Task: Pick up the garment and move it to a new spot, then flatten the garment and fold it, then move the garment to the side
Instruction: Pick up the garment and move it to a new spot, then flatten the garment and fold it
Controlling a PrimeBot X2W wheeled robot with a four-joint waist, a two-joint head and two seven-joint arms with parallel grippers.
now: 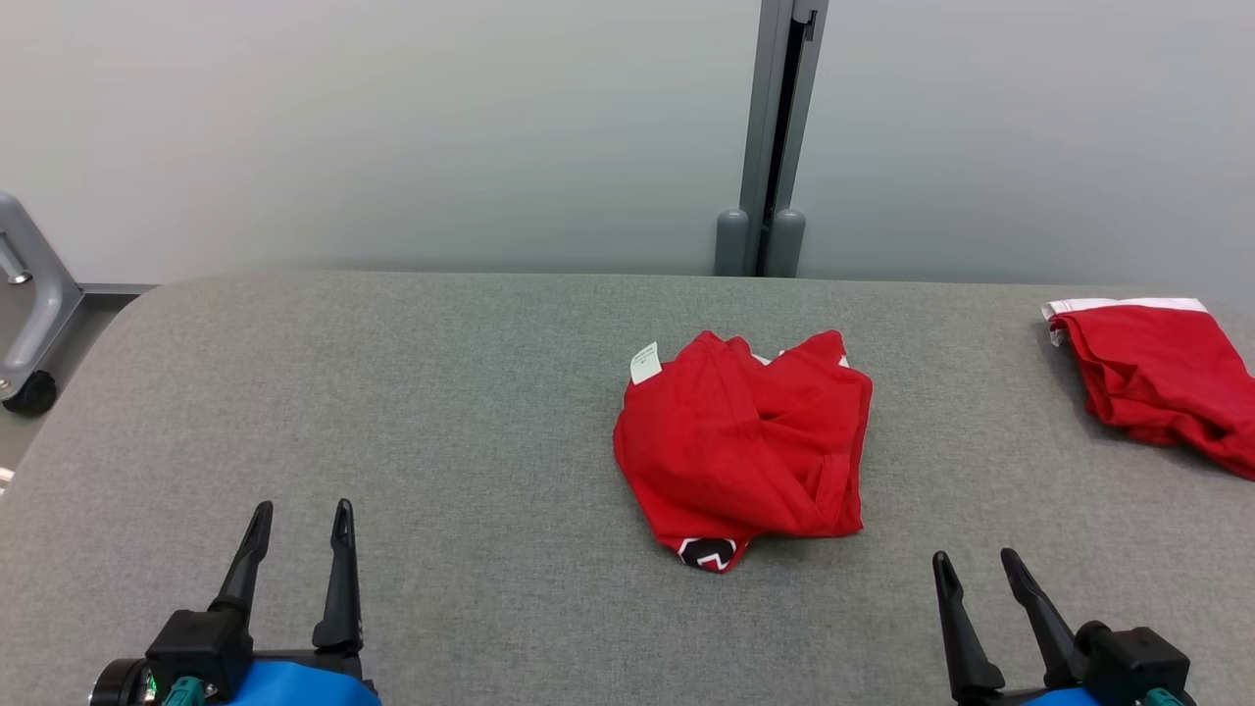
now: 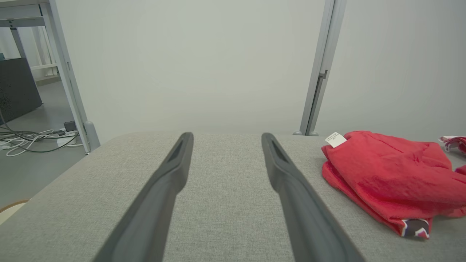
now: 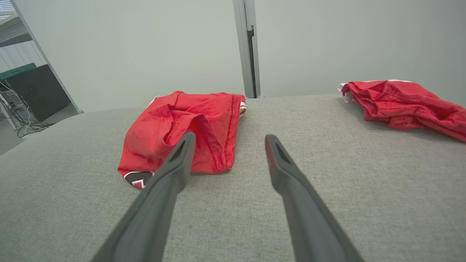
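Observation:
A crumpled red garment (image 1: 747, 446) with a white label and a black, white and red patterned corner lies in a heap mid-table, right of centre. My left gripper (image 1: 301, 518) stands open near the front left, well away from it; in the left wrist view the garment (image 2: 389, 174) lies to the right of the gripper (image 2: 225, 138). At the front right my right gripper (image 1: 976, 566) is open, just short of the heap; in the right wrist view the garment (image 3: 182, 127) sits ahead and left of that gripper (image 3: 227, 140). Nothing is between either pair of fingers.
The grey fabric-covered table (image 1: 441, 392) has rounded corners. A second red garment with a white band (image 1: 1162, 378) lies at the far right edge. Behind the table stand a pale partition wall and a grey post (image 1: 775, 137). A grey castor frame (image 1: 29, 314) stands off the left side.

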